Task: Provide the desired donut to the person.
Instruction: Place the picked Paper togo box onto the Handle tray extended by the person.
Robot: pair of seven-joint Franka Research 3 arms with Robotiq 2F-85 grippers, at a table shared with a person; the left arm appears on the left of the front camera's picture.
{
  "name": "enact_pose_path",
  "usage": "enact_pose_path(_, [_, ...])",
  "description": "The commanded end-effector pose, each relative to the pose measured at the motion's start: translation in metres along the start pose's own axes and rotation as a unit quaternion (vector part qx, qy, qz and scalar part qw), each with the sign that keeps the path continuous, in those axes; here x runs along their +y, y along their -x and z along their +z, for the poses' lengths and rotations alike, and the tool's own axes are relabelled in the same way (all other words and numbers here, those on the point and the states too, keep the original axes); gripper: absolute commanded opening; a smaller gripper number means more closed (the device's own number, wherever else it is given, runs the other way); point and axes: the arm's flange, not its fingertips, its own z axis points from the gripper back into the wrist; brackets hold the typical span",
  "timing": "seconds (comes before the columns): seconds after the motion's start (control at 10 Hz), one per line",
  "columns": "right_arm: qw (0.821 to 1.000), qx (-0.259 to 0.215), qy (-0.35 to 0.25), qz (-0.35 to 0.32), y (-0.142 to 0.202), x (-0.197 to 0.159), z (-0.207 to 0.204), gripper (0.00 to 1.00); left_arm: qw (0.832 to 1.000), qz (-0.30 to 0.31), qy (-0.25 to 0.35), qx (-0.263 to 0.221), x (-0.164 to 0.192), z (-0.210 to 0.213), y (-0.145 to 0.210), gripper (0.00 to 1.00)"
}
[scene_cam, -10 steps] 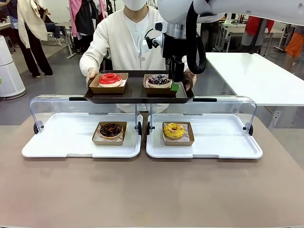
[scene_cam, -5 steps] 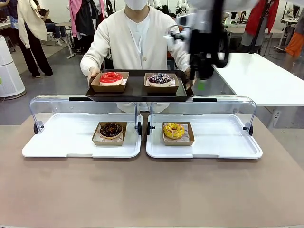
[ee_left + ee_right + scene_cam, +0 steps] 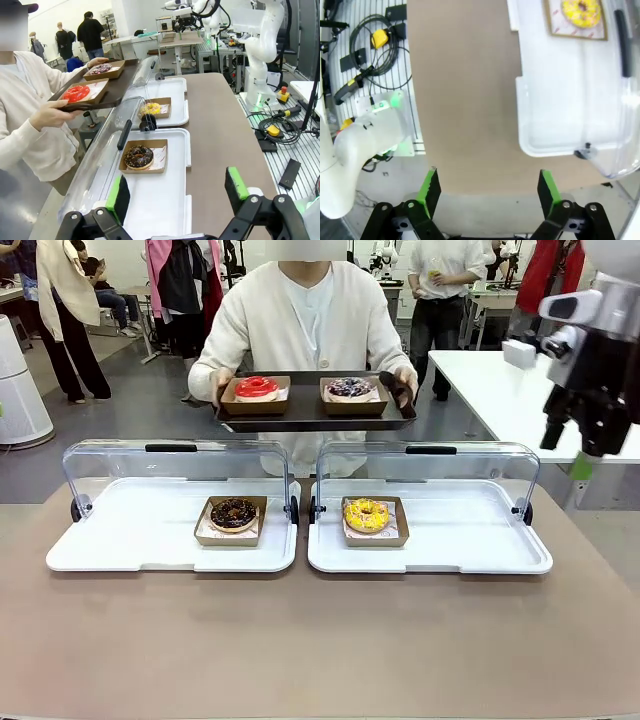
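Note:
The person (image 3: 305,315) in a cream cardigan holds a dark tray (image 3: 310,421) with both hands. On it sit a red donut (image 3: 257,387) and a purple sprinkled donut (image 3: 349,388), each in a brown box. A chocolate donut (image 3: 234,512) and a yellow donut (image 3: 366,514) lie in the display trays on the table. My right gripper (image 3: 577,450) hangs high at the far right, open and empty (image 3: 487,187). My left gripper (image 3: 176,192) is open above the near tray, with the chocolate donut (image 3: 139,156) ahead of it.
Two white display trays (image 3: 140,540) (image 3: 470,540) have clear lids (image 3: 175,455) raised on the far side. The brown table (image 3: 320,640) lies bare in front of them. A white table (image 3: 500,390) stands at the right. Other people stand in the background.
My right arm has swung away from over the person's tray to the far right. The person has drawn the tray with both donuts back.

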Motion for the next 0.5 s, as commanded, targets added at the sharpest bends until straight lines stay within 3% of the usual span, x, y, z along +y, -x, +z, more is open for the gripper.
enact_pose_path(0.0, [1.000,0.009,0.020,0.010,-0.005,0.004,-0.013,1.00,1.000,-0.002,-0.004,-0.001,-0.002,-0.001,-0.001,1.00])
enact_pose_path(0.4, [1.000,0.000,0.000,0.000,0.000,0.000,0.000,1.00,1.000,-0.002,-0.004,-0.001,-0.002,-0.001,-0.001,1.00])
